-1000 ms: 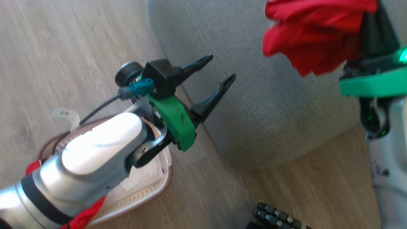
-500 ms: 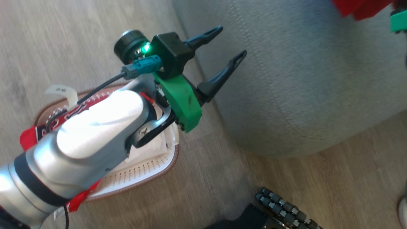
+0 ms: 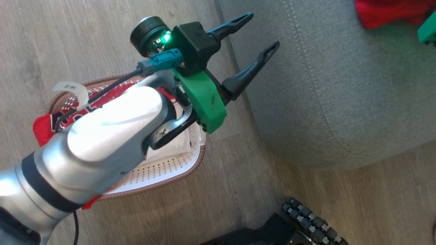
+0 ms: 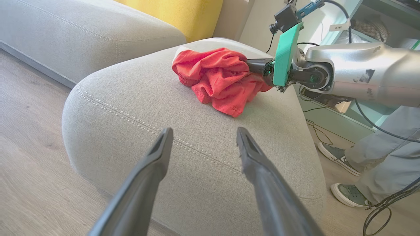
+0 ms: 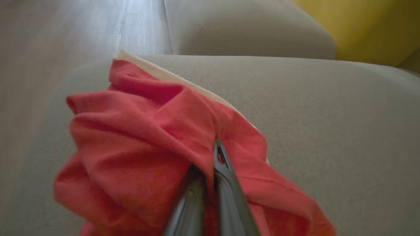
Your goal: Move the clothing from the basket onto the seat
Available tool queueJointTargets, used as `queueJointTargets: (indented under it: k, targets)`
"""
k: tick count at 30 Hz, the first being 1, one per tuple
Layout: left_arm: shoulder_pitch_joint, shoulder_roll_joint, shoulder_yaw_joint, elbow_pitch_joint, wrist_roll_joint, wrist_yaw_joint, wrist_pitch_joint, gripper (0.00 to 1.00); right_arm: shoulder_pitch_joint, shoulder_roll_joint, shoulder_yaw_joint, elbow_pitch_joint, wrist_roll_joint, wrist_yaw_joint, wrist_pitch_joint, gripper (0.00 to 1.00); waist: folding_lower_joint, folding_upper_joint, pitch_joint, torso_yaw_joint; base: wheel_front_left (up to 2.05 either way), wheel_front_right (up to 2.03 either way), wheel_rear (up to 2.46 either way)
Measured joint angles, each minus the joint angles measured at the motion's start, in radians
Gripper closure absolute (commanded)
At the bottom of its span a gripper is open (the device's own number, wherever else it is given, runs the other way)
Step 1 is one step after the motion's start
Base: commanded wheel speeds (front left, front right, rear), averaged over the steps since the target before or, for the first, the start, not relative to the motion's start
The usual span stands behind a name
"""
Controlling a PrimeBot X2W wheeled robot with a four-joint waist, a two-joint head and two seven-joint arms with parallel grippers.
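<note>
Left claw (image 3: 264, 29): released, empty, by the seat (image 3: 340, 102) edge.
Right claw (image 5: 210, 160): grasping red garment (image 4: 218, 78) on the seat.

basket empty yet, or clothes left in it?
Not empty. In the head view the basket holds a red jersey and a white garment, both partly hidden behind the left forearm.

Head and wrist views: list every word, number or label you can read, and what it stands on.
Nothing reads for certain.
Curled tag over the basket: marks too small.
Jersey in the basket: lettering mostly hidden.
White label, left wrist view: blurred.
</note>
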Motion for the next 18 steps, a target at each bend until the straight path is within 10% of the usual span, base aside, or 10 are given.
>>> queueJointTargets:
  k: [3, 4, 5, 18]
  targets:
    - [0.000, 0.000, 0.000, 0.008, 0.000, -0.001, -0.008, 0.00, -0.026, -0.003, 0.026, 0.074, 0.015, 0.000, 0.067, 0.53, -0.0001, 0.0000, -0.006, 0.007, 0.00, 0.00, 0.00]
    - [0.000, 0.000, 0.000, 0.010, 0.000, -0.002, -0.009, 0.00, -0.032, -0.003, 0.038, 0.092, 0.020, 0.000, 0.088, 0.07, -0.0001, 0.0000, -0.011, 0.009, 0.00, 0.00, 0.00]
    - [0.000, 0.000, 0.000, 0.012, 0.000, -0.001, -0.012, 0.00, -0.038, -0.003, 0.049, 0.106, 0.029, 0.000, 0.100, 0.00, -0.0001, 0.0000, -0.015, 0.011, 0.00, 0.00, 0.00]
    - [0.033, -0.009, 0.001, 0.046, -0.021, -0.002, -0.055, 0.00, -0.047, -0.025, 0.188, 0.153, 0.141, 0.000, 0.220, 0.00, -0.0002, 0.0000, -0.107, 0.014, 0.00, 0.00, 0.00]
